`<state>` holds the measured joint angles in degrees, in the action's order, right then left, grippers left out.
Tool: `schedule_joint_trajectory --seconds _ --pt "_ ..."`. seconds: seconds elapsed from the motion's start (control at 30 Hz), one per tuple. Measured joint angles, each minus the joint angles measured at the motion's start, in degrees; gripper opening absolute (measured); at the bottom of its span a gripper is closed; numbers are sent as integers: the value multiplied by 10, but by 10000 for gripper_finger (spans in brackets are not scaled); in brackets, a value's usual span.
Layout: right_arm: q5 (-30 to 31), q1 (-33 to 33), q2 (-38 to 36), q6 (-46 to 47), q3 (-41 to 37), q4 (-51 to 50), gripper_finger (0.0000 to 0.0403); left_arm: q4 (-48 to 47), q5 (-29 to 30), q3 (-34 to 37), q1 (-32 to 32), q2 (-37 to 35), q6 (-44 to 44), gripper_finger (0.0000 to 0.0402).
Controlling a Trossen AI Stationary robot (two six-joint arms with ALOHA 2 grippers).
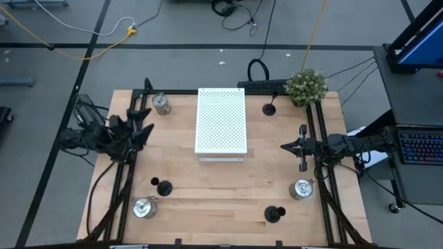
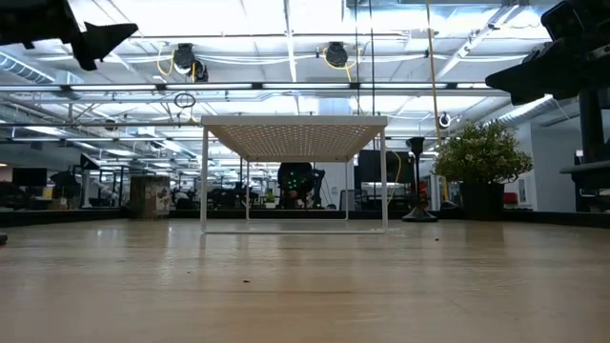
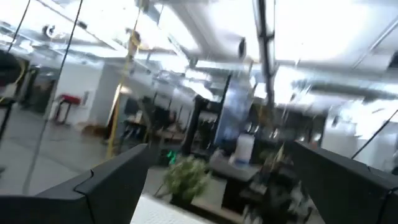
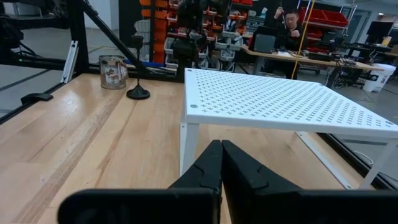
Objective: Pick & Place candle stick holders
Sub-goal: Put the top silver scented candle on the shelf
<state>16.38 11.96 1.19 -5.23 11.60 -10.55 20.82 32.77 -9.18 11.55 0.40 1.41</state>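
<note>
- My left gripper (image 1: 144, 128) is at the table's left edge, raised well above the surface, fingers spread wide and holding nothing; its wrist camera looks out into the room over the green plant (image 1: 306, 86), so I judge this arm parked or in transit, not yet aimed at a target
- Silver holder, back left (image 1: 161, 104): upright near the far-left corner, just beyond my left gripper and beside the white perforated board (image 1: 221, 120)
- Black holder, front left (image 1: 164, 187) and silver holder, front left (image 1: 144, 207): both stand near the front-left corner, close together but apart
- The board occupies the centre back on thin white legs, a raised shelf with nothing on it; I judge it the likely placing surface, since all six holders lie spread around it
- Black holder, front right (image 1: 274, 214): upright near the front edge
- Black holder, back right (image 1: 269, 108): between the board and the plant
- Silver holder, front right (image 1: 302, 188): just in front of my right gripper
- My right gripper (image 1: 299, 146) is at the right edge, fingers pressed together on nothing, pointing level at the board's near leg; it must spread before any pick
</note>
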Motion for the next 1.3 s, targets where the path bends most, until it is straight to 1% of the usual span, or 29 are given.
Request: schedule_joint_trajectory --seconds 0.07,0.13,0.23,0.37,0.47,0.57,0.63,0.7,0.9,1.0,1.1,1.17,1.23,1.3 --pt "0 0 0 0 0 0 0 -70 17 -30 0 13 -16 397" --pt "0 0 0 0 0 0 0 -153 37 -68 0 38 -54 397" --pt "0 0 0 0 0 0 0 -273 57 -140 0 95 -112 397" --pt "0 0 0 0 0 0 0 -410 87 -245 -3 189 -166 397" --pt "0 0 0 0 0 0 0 -491 125 -325 -24 258 -230 397" --pt "0 0 0 0 0 0 0 -571 118 -404 -62 319 -253 397" --pt "0 0 0 0 0 0 0 -621 94 -454 -97 358 -256 397" --pt "0 0 0 0 0 0 0 -657 57 -496 -139 395 -252 397" --pt "0 0 0 0 0 0 0 -687 -96 -591 -299 498 -205 397" --pt "0 0 0 0 0 0 0 -691 -169 -613 -390 546 -171 397" --pt "0 0 0 0 0 0 0 -697 -248 -616 -487 586 -169 397" --pt "0 0 0 0 0 0 0 -730 -298 -616 -552 613 -171 397" --pt "0 0 0 0 0 0 0 -773 -327 -616 -613 639 -172 397" --pt "0 0 0 0 0 0 0 -803 -329 -616 -663 666 -171 397"
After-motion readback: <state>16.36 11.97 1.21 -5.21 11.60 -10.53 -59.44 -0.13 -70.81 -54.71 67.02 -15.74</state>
